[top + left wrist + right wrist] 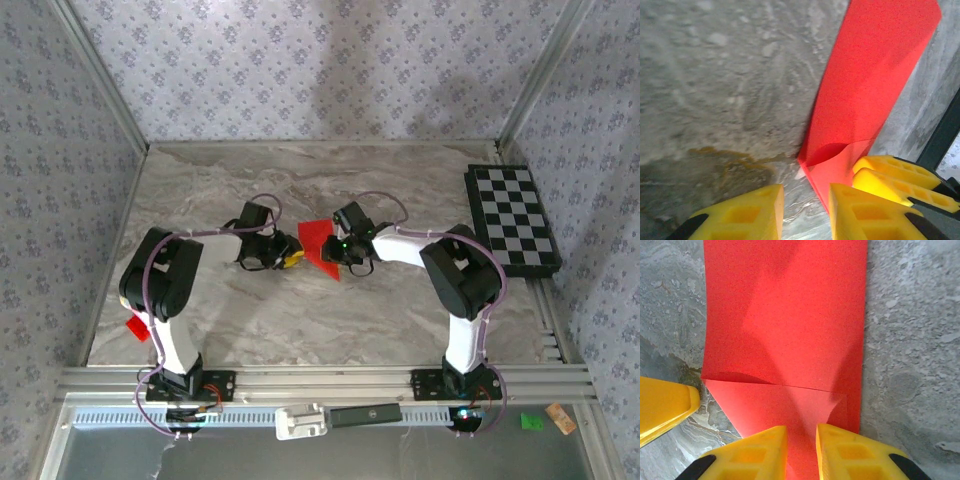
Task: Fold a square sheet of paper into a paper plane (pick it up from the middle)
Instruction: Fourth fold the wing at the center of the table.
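So the red sheet of paper (318,243) is lying on the marble-look table (300,330), roughly in the middle of it, right between the two grippers. It's not a plain square anymore. From above it reads as a small pointed red shape. Up close in the right wrist view it's a longish strip with a sharp crease running straight across, and angled flaps are folded in, one layer on top of another. The colour is plain bright red with a matte finish, and the flap edge near the fingers looks a bit bowed rather than dead flat. The right gripper (801,432) comes in from the right side and has its yellow fingers (855,452) over the near end of the paper. There's just a slim gap between them with red showing in it, and I honestly can't tell if it's pinching a layer or only pressing down. The left gripper (805,192) is on the other side with its fingers a modest way apart. One sits over bare table and the other over the paper's corner, and paper edge and table show in the gap, so it's not clamped on anything. The two sets of yellow fingers sit just beside each other. Further out, a black-and-white chequered board (512,220) lies by the right wall, well apart from the paper. A small red scrap (137,326) sits at the table's left edge next to the left arm.
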Tool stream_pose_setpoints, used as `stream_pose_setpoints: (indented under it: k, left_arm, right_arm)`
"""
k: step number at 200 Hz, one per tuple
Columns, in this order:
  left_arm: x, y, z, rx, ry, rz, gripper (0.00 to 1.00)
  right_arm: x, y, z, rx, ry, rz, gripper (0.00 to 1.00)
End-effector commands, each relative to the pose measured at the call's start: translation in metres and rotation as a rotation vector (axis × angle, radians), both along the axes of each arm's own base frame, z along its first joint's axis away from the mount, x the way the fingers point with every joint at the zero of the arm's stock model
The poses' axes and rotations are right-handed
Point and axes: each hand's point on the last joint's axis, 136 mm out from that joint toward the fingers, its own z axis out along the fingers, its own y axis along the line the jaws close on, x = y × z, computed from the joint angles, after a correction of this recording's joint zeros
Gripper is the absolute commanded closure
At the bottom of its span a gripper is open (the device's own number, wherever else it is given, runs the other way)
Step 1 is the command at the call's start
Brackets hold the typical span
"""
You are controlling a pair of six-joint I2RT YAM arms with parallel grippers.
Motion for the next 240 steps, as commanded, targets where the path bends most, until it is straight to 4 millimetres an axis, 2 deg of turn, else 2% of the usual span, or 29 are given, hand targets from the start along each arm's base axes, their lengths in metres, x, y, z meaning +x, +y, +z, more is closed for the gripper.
stream_pose_setpoints:
  k: [1, 51, 90, 165, 196, 240]
  left_arm:
    - [0.003, -0.01, 0.004, -0.018, -0.008, -0.037, 0.71]
    - [0.009, -0.02, -0.002, -0.044, -0.014, -0.073, 0.68]
    - [0.012, -0.023, -0.001, -0.052, -0.018, -0.091, 0.73]
    - [0.017, -0.03, 0.017, -0.09, -0.093, -0.136, 0.74]
    - [0.018, -0.032, 0.019, -0.094, -0.117, -0.168, 0.77]
    - [0.017, -0.033, 0.012, -0.081, -0.112, -0.191, 0.81]
  right_arm:
    - [-0.013, -0.013, -0.022, -0.046, 0.066, 0.025, 0.77]
    - [-0.012, -0.016, -0.026, -0.044, 0.07, 0.032, 0.79]
    - [-0.013, -0.018, -0.027, -0.046, 0.074, 0.03, 0.8]
    - [-0.012, -0.017, -0.027, -0.038, 0.077, 0.038, 0.81]
    - [-0.011, -0.016, -0.023, -0.02, 0.063, 0.064, 0.81]
    - [-0.006, -0.008, -0.006, 0.034, 0.008, 0.135, 0.8]
